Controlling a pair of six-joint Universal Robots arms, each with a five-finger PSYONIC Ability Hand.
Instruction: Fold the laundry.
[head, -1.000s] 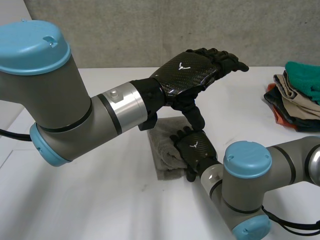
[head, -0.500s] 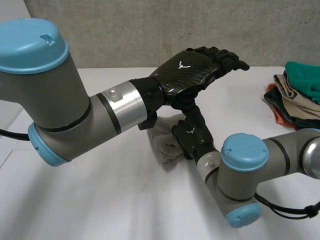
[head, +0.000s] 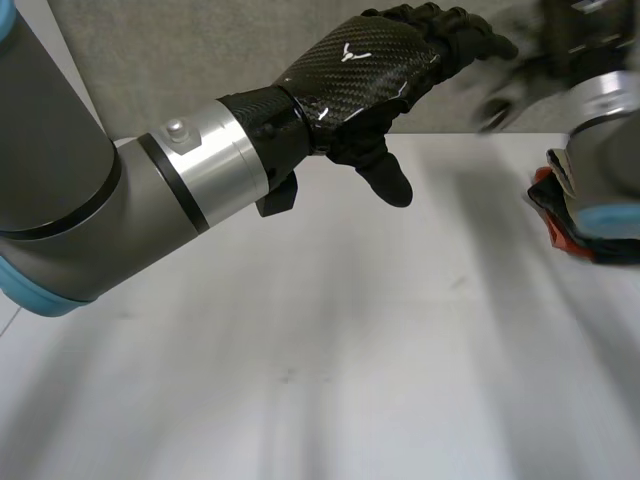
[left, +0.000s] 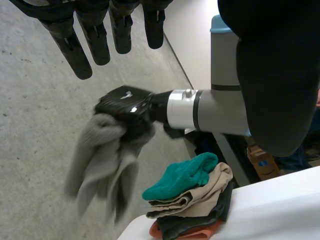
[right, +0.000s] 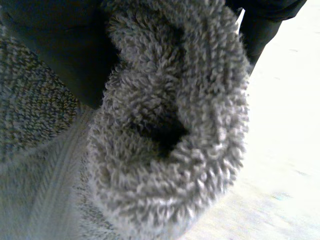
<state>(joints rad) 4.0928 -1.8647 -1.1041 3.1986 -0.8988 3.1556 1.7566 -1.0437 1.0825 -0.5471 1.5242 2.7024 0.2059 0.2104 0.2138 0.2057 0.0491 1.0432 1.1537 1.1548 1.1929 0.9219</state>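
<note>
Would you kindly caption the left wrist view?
The right hand holds a grey terry towel aloft beside a stack of folded clothes.

A smooth white table top (head: 350, 350) stretches across the head view, its far edge meeting a rough grey concrete wall (head: 180, 40). From the left wrist, the same speckled wall (left: 30, 125) forms the backdrop, with a plain white panel (left: 192, 30) joining it along a straight seam. One corner of the table (left: 280, 210) juts in near the camera, and beyond its edge, lower down, sits a brown cardboard box (left: 260, 157) — partly hidden. The right wrist view catches the concrete wall, washed out to bright white.
</note>
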